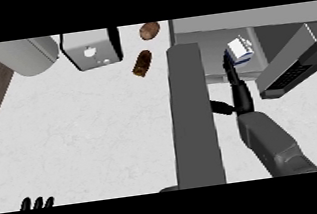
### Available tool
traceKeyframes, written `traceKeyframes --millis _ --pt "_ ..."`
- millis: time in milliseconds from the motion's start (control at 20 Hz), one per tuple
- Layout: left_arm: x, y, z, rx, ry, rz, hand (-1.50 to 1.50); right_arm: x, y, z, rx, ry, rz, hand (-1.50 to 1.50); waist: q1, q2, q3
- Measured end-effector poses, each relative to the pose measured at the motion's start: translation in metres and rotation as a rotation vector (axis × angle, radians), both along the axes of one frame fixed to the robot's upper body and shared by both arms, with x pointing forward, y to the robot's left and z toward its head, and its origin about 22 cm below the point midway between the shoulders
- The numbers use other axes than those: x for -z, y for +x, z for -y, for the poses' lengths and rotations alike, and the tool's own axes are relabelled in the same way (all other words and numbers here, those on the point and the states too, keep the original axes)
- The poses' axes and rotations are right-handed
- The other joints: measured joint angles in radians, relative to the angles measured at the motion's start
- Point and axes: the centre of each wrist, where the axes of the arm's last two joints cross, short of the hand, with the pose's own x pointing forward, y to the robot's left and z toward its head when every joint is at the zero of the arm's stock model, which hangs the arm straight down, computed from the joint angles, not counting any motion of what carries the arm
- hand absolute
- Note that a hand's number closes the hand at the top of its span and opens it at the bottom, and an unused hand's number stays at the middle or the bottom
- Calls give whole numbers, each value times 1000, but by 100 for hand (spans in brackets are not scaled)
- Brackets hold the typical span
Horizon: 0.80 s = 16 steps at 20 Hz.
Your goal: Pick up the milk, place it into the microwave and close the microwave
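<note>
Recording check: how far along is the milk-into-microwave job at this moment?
Done: the white-and-blue milk carton looks to sit inside the grey microwave. In hand: the right hand, fingers straight, is just beside it. Left: the open grey microwave door needs closing. The left hand rests at the lower-left edge.

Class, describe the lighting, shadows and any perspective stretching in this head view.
Head view: the counter is evenly lit, without glare; no distinct shadow lies under the right hand; the open microwave door looks stretched toward the lower edge; the milk looks bright.
</note>
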Motion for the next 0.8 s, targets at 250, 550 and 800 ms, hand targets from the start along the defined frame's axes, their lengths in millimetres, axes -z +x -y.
traceKeyframes --millis 250,550,800 --pt "-1 3 -2 8 19 -23 -150 19 -23 18 -52 56 -23 -150 -22 -8 -1" --pt "5 1 2 51 44 -57 -150 35 -47 39 -103 82 -61 -150 -41 -17 -3" --pt "5 6 14 85 40 -75 -150 41 -65 64 -79 88 -64 -150 -50 -20 -3"
